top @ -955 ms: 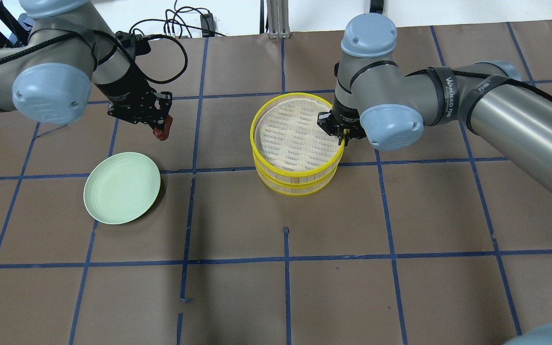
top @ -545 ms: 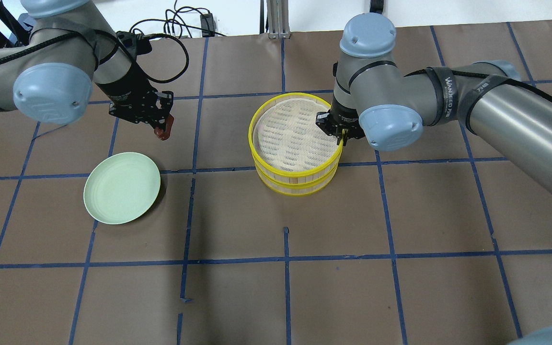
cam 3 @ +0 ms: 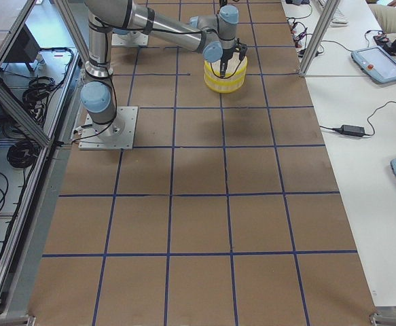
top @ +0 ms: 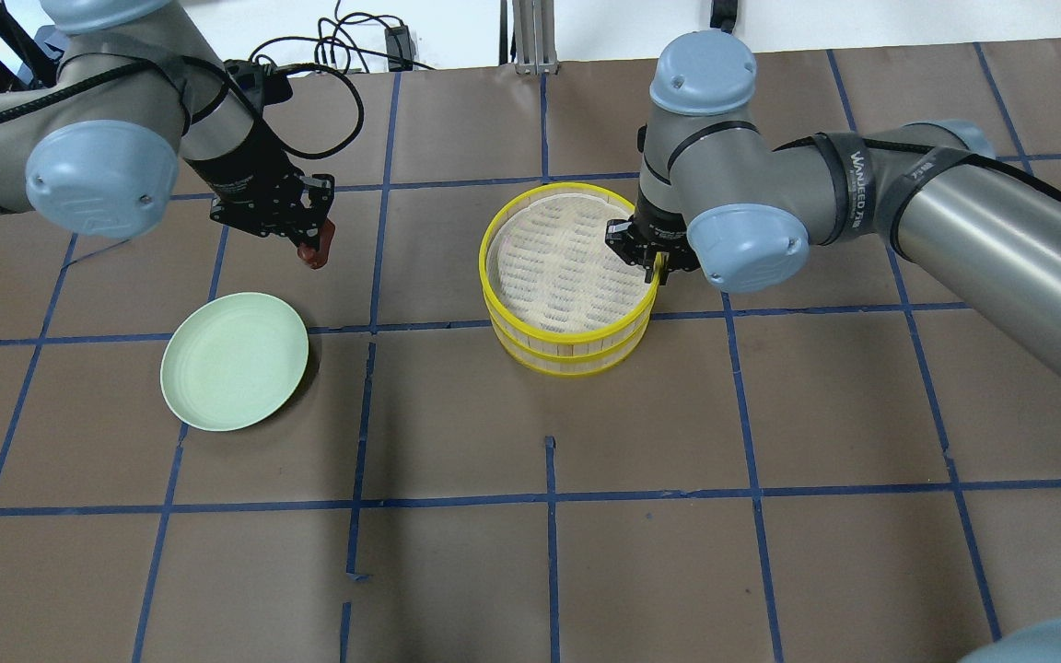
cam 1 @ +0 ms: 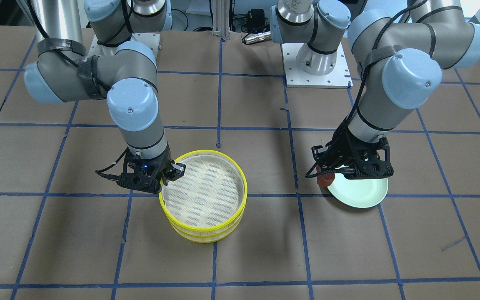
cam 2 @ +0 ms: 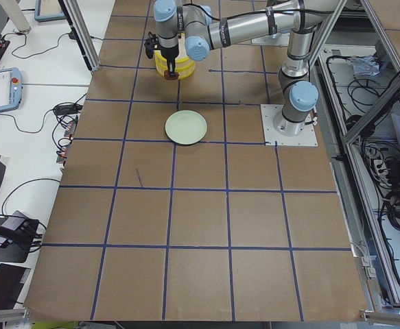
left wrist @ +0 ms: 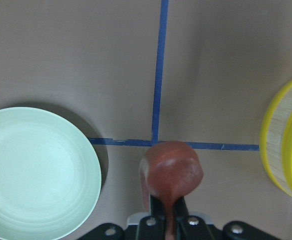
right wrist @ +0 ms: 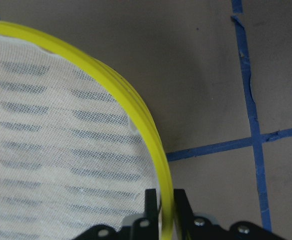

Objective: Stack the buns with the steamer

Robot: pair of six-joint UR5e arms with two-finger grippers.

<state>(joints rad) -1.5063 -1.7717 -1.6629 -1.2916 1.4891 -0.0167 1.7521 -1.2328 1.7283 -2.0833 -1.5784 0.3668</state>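
Brown paper worktop (top: 770, 414) ruled with blue tape, seen from overhead. The left end effector (top: 313, 247) is closed around the reddish-brown bun (left wrist: 172, 170), which is held clear of the worktop. The right end effector (right wrist: 166, 200) pinches the rim of the upper tray (top: 558, 267) at its 3 o'clock edge, over the lower tray (top: 569, 364). From the carried bun, the trays lie at 3 o'clock and the green plate (top: 234, 373) at 7 o'clock, so delivery likely falls to the left arm. Count: two trays, one plate, one bun; no white bun is in view.
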